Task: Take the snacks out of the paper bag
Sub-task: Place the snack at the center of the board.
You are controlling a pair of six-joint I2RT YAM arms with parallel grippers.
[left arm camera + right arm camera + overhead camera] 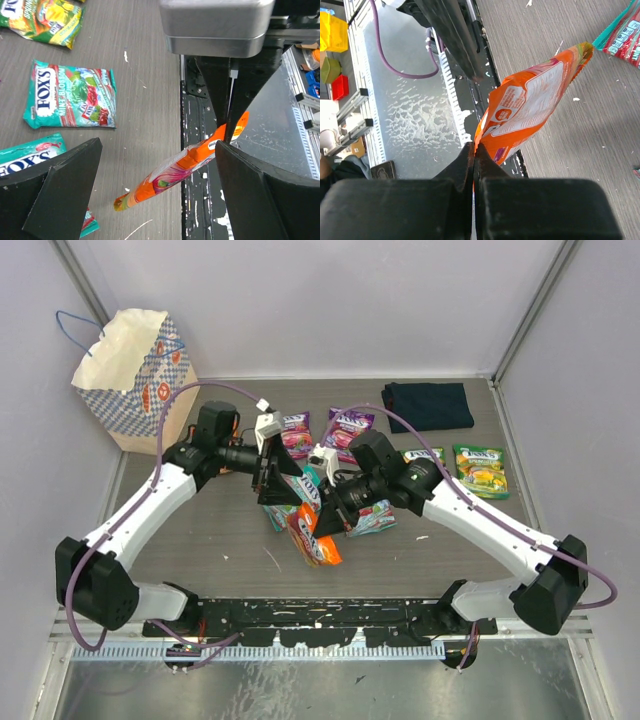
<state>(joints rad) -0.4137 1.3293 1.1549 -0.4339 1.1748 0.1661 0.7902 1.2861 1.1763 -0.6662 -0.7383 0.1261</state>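
Grey wood-grain table (230, 550) boxed in by pale walls, paper bag (135, 370) standing at its far left corner. The right gripper (474, 150) is pinched tight on the orange-red snack packet (530, 107), which hangs above the table between the wide-spread fingers of the left gripper (157, 165)

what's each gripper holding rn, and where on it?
Right gripper is shut on the orange-red packet, pinching its edge at one end; the rest hangs free. Left gripper is open and holds nothing.
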